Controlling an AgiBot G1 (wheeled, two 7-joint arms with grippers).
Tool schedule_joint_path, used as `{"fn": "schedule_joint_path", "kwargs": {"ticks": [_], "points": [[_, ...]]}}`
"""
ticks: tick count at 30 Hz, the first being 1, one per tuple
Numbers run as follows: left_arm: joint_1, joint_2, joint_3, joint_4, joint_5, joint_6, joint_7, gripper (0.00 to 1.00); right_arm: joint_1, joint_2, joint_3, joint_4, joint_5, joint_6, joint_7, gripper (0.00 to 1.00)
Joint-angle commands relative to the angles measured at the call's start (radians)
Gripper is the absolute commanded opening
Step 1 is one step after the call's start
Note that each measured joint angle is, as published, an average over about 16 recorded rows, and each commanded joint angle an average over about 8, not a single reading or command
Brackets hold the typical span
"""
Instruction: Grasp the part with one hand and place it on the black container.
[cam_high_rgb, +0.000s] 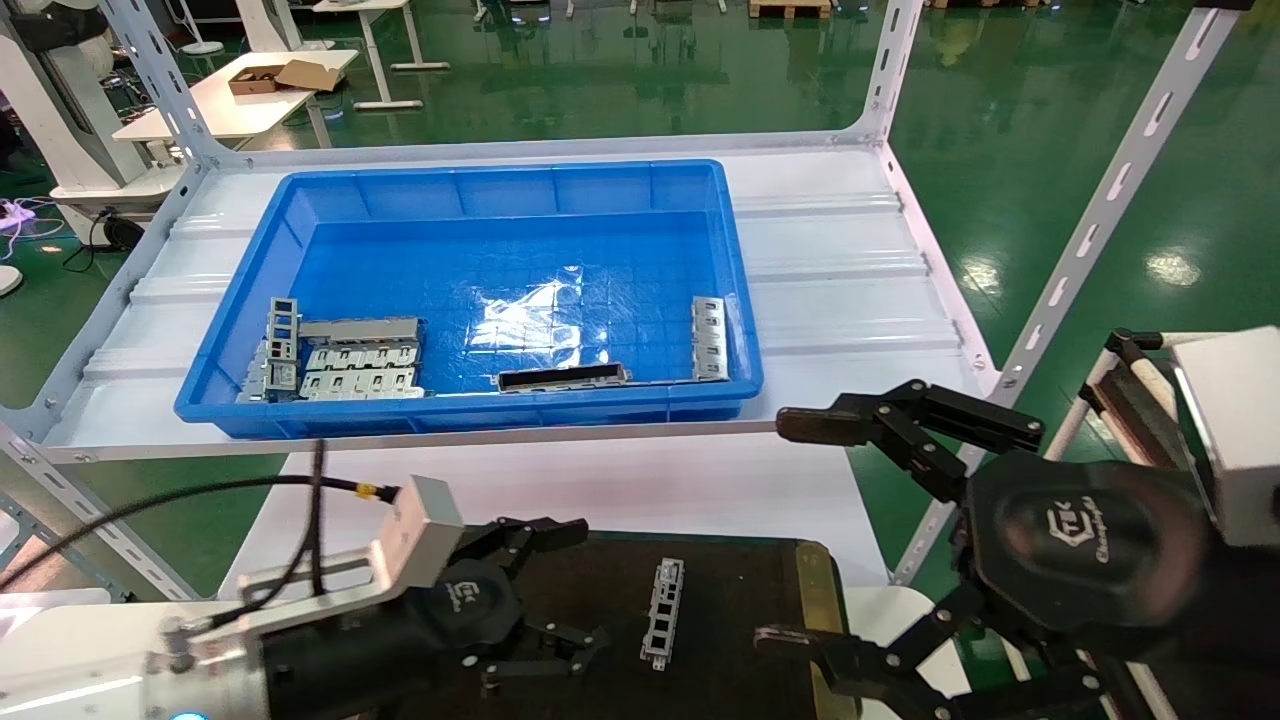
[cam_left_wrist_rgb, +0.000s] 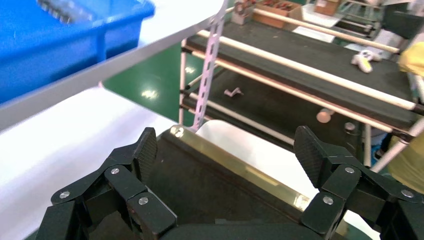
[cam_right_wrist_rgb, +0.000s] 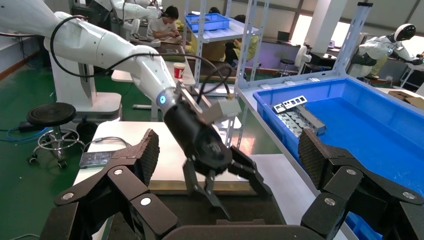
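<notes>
R claw (cam_right_wrist_rgb: 225, 155) wide open above black container (cam_right_wrist_rgb: 175, 212); L claw (cam_right_wrist_rgb: 222, 180) open over it; blue bin (cam_right_wrist_rgb: 370, 120) beside.

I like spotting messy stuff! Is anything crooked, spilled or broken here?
Nothing looks spilled or broken. The slim silver metal bar with square windows lies flat on the flat black tray with brass rims, slightly slanted. The left gripper and right gripper hang open, holding nothing.
</notes>
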Motion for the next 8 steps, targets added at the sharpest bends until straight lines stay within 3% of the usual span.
{"fn": "schedule_joint_path", "kwargs": {"ticks": [1,8], "points": [[-0.006,-0.017,-0.016,0.000,-0.017,0.043,0.020,1.00,0.000,0.000,0.000,0.000,0.000,0.000,0.000,1.00],[-0.035,-0.055,-0.044,-0.002,-0.048,0.129,0.037,1.00,0.000,0.000,0.000,0.000,0.000,0.000,0.000,1.00]]}}
